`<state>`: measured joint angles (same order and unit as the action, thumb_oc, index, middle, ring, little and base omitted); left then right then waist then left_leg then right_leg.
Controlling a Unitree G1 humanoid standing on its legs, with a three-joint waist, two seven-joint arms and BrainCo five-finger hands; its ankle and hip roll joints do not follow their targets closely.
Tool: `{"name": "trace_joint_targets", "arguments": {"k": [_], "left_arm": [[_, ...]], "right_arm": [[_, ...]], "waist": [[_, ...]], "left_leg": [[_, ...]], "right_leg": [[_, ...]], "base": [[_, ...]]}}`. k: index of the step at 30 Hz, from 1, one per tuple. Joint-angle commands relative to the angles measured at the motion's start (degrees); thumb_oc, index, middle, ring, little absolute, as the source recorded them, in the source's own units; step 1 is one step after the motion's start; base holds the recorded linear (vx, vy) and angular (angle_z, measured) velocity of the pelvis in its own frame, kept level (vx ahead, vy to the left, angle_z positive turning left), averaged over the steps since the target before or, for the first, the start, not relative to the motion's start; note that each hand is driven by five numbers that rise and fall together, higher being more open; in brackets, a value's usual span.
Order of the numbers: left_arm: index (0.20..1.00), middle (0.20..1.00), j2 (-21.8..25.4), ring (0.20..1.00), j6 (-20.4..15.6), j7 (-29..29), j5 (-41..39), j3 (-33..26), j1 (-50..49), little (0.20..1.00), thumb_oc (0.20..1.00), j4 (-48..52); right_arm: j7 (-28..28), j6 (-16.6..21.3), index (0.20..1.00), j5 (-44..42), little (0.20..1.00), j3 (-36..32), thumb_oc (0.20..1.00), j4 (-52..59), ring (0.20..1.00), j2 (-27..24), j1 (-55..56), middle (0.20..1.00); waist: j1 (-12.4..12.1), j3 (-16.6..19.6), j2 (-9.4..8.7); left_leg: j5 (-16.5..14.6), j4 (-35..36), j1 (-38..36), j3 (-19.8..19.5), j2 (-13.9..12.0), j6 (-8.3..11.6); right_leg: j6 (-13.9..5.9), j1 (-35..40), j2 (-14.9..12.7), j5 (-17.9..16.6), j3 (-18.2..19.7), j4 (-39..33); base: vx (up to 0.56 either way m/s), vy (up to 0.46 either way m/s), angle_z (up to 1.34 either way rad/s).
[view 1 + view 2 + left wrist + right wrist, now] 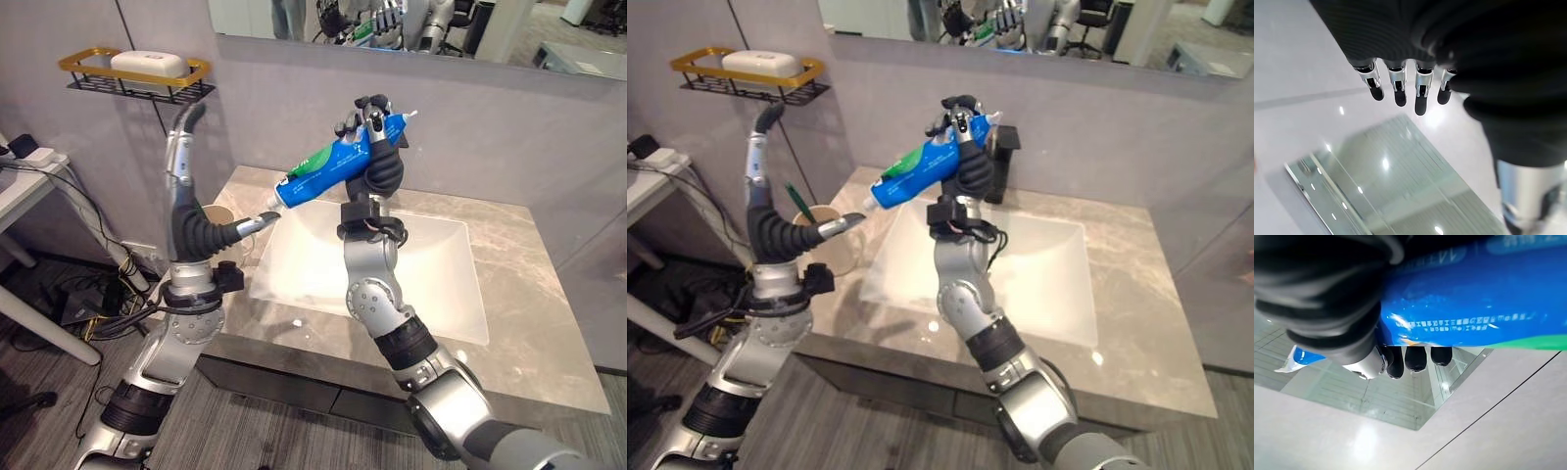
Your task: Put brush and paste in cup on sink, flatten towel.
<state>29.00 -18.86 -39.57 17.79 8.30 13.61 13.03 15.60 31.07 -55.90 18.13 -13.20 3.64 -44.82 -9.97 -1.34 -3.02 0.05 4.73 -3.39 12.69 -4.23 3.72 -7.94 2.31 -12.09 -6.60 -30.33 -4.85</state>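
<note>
My right hand (pixel 380 157) is raised above the white sink basin (pixel 431 274), shut on a blue and green toothpaste tube (pixel 328 166). The tube slants down to the left, its nozzle end above the basin's left rim. In the right wrist view my curled fingers (pixel 1415 357) wrap the tube (pixel 1474 298). A tan cup (pixel 824 213) stands on the counter's left end with a green toothbrush (pixel 795 198) in it. My left hand (pixel 192 227) is raised in front of the cup, open, its fingers (pixel 1397 88) straight and pointing up, holding nothing.
A grey marble counter (pixel 534 304) surrounds the basin. A dark faucet (pixel 1006 149) stands behind my right hand. A gold wall shelf (pixel 132 78) with a white soap box hangs at the upper left. A mirror (pixel 509 29) runs along the wall above.
</note>
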Motion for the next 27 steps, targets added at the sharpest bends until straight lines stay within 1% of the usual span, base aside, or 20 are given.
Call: {"name": "trace_joint_targets", "arguments": {"k": [1, 2, 3, 6, 7, 8, 9, 10, 11, 14, 16, 17, 19, 20, 21, 24, 27], "left_arm": [[1.0, 1.0, 6.42, 1.0, -3.49, -2.93, -2.26, -2.56, -1.73, 1.0, 1.0, 5.98], [1.0, 1.0, 6.93, 1.0, -4.08, -3.32, -2.9, -3.11, -2.14, 1.0, 1.0, 5.43], [1.0, 1.0, 7.5, 1.0, -6.1, -4.71, -3.22, -5.06, -5.37, 1.0, 1.0, 4.2], [1.0, 1.0, 9.7, 1.0, -7.47, -3.95, -3.96, -6.9, -10.92, 1.0, 1.0, 1.3], [1.0, 1.0, 9.77, 1.0, -7.51, -3.93, -4.0, -6.96, -11.0, 1.0, 1.0, 1.34], [1.0, 1.0, 10.77, 1.0, -7.0, -2.79, -4.66, -8.14, -15.57, 1.0, 1.0, -1.35], [1.0, 1.0, 11.26, 1.0, -6.64, -2.48, -4.92, -9.2, -17.86, 1.0, 1.0, -2.58], [1.0, 1.0, 11.29, 1.0, -6.64, -2.42, -4.97, -9.33, -18.07, 1.0, 1.0, -2.47], [1.0, 1.0, 11.9, 1.0, -5.8, -2.36, -5.1, -11.14, -21.16, 1.0, 1.0, -5.44], [1.0, 1.0, 11.12, 1.0, -3.83, -2.49, -6.48, -13.12, -23.39, 1.0, 1.0, -12.07], [1.0, 1.0, 9.22, 1.0, -2.86, -1.65, -9.42, -13.77, -23.74, 1.0, 1.0, -15.93], [1.0, 1.0, 7.69, 1.0, -3.08, -1.05, -11.82, -14.27, -23.8, 1.0, 1.0, -17.99], [1.0, 1.0, 5.01, 1.0, -2.81, 0.27, -16.61, -15.21, -23.78, 1.0, 1.0, -20.97], [1.0, 1.0, 4.33, 1.0, -2.25, 0.95, -17.36, -15.25, -23.93, 1.0, 1.0, -21.6], [1.0, 1.0, 4.15, 1.0, -1.54, 1.73, -16.39, -14.9, -24.19, 1.0, 1.0, -23.27], [1.0, 1.0, 4.17, 1.0, -0.36, 2.97, -15.18, -13.14, -23.92, 1.0, 1.0, -26.59], [1.0, 1.0, 4.17, 1.0, -0.34, 3.3, -14.95, -12.54, -23.82, 1.0, 1.0, -26.97]], "right_arm": [[0.96, 3.78, 0.2, 4.49, 0.2, -4.01, 0.2, 1.11, 0.2, 1.29, -9.29, 0.2], [1.32, 3.87, 0.2, 4.97, 0.2, -4.06, 0.2, 1.04, 0.2, 0.86, -9.64, 0.2], [2.25, 4.23, 0.2, 6.07, 0.2, -5.16, 0.2, 0.53, 0.2, -0.78, -10.85, 0.2], [3.34, 4.64, 0.2, 6.2, 0.2, -7.34, 0.2, -0.74, 0.2, -3.36, -13.06, 0.2], [3.32, 4.64, 0.2, 6.18, 0.2, -7.39, 0.2, -0.8, 0.2, -3.32, -13.1, 0.2], [4.02, 4.65, 0.2, 7.15, 0.2, -8.04, 0.2, -0.64, 0.2, -5.88, -13.58, 0.2], [4.54, 4.52, 0.2, 7.83, 0.2, -8.22, 0.2, -0.29, 0.2, -6.82, -13.53, 0.2], [4.69, 4.47, 0.2, 7.97, 0.2, -8.17, 0.2, -0.17, 0.2, -6.71, -13.43, 0.2], [4.86, 4.13, 0.2, 8.62, 0.2, -8.21, 0.2, 0.13, 0.2, -8.5, -13.36, 0.2], [4.45, 3.29, 0.2, 9.19, 0.2, -7.17, 0.2, 0.57, 0.2, -10.37, -13.32, 0.2], [4.12, 2.16, 0.2, 9.83, 0.2, -6.03, 0.2, 0.7, 0.2, -12.22, -13.14, 0.2], [3.8, 1.14, 0.2, 10.4, 0.2, -5.57, 0.2, 0.81, 0.2, -13.37, -12.79, 0.2], [3.0, 0.1, 0.2, 10.37, 0.2, -4.46, 0.2, 1.49, 0.2, -14.33, -12.38, 0.2], [2.4, -0.42, 0.2, 10.35, 0.2, -4.08, 0.2, 1.68, 0.2, -14.99, -12.11, 0.2], [1.64, -0.9, 0.2, 10.43, 0.2, -3.46, 0.2, 2.08, 0.2, -15.99, -12.06, 0.2], [0.84, -1.4, 0.2, 10.22, 0.2, -2.7, 0.2, 1.5, 0.2, -16.07, -12.37, 0.2], [0.45, -1.42, 0.2, 10.01, 0.2, -2.42, 0.2, 1.24, 0.2, -16.02, -12.31, 0.2]], "waist": [[-2.96, -0.07, -3.82], [-3.62, -0.3, -3.86], [-5.23, -0.82, -4.27], [-7.69, -1.24, -4.7], [-7.65, -1.2, -4.77], [-9.46, -1.72, -4.98], [-10.36, -1.96, -5.05], [-10.27, -1.89, -5.09], [-11.85, -2.38, -5.24], [-13.37, -2.64, -5.79], [-13.86, -2.75, -6.13], [-14.03, -2.83, -6.35], [-14.13, -2.95, -6.77], [-14.1, -3.03, -6.95], [-13.93, -3.22, -7.22], [-13.52, -3.36, -7.41], [-13.51, -3.39, -7.38]], "left_leg": [[-0.24, 0.27, 0.87, -4.88, 2.15, -1.64], [-0.36, 0.11, 1.26, -5.47, 2.12, -1.55], [-0.12, -0.05, 2.27, -6.8, 2.36, -1.52], [0.15, -0.26, 3.45, -8.1, 2.79, -1.55], [0.15, -0.26, 3.48, -8.11, 2.81, -1.55], [0.24, -0.43, 4.0, -8.91, 3.01, -1.63], [0.26, -0.51, 4.25, -9.19, 3.11, -1.68], [0.26, -0.51, 4.25, -9.21, 3.12, -1.68], [0.2, -0.89, 4.77, -9.71, 3.38, -1.82], [0.13, -1.4, 5.41, -10.2, 3.6, -1.87], [0.19, -1.58, 5.75, -10.48, 3.64, -1.81], [0.26, -1.6, 5.92, -10.67, 3.65, -1.8], [0.31, -1.64, 6.11, -10.9, 3.71, -1.79], [0.26, -1.63, 6.1, -10.94, 3.75, -1.82], [0.18, -1.62, 5.98, -10.83, 3.74, -1.89], [0.11, -1.29, 5.58, -10.31, 3.64, -1.96], [0.13, -1.16, 5.44, -10.1, 3.6, -1.97]], "right_leg": [[-3.33, 2.71, -3.9, -2.4, 3.78, 2.7], [-3.41, 2.81, -3.85, -2.13, 3.23, 2.84], [-3.41, 2.98, -3.84, -2.0, 2.3, 2.72], [-3.61, 3.07, -3.88, -2.05, 0.81, 2.51], [-3.62, 3.06, -3.89, -2.06, 0.79, 2.48], [-3.77, 3.2, -3.92, -2.11, -0.06, 2.52], [-3.88, 3.3, -3.94, -2.15, -0.47, 2.48], [-3.89, 3.33, -3.95, -2.16, -0.49, 2.45], [-4.04, 3.4, -4.01, -2.34, -1.15, 2.55], [-4.15, 3.67, -4.02, -2.38, -2.01, 2.36], [-4.1, 3.79, -3.97, -2.21, -2.45, 2.37], [-4.08, 3.75, -3.98, -2.22, -2.59, 2.43], [-3.99, 3.7, -3.93, -2.16, -2.81, 2.55], [-3.93, 3.71, -3.89, -2.08, -2.89, 2.67], [-3.9, 3.59, -3.85, -1.97, -2.8, 2.87], [-3.89, 3.35, -3.93, -1.95, -2.27, 3.07], [-3.91, 3.3, -3.92, -1.99, -2.08, 3.05]], "base": [[0.0, -0.019, 0.31], [0.0, -0.034, 0.4], [0.02, -0.043, 0.41], [0.01, -0.023, 0.37], [0.02, -0.019, 0.35], [0.02, -0.018, 0.2], [0.02, -0.018, 0.17], [0.02, -0.016, 0.16], [0.01, -0.012, 0.2], [0.01, -0.01, 0.17], [0.01, -0.009, 0.17], [0.01, -0.007, 0.18], [0.01, -0.003, 0.1], [0.0, 0.004, 0.03], [0.0, 0.0, 0.0], [0.0, 0.0, 0.0], [0.0, 0.0, 0.0]]}}
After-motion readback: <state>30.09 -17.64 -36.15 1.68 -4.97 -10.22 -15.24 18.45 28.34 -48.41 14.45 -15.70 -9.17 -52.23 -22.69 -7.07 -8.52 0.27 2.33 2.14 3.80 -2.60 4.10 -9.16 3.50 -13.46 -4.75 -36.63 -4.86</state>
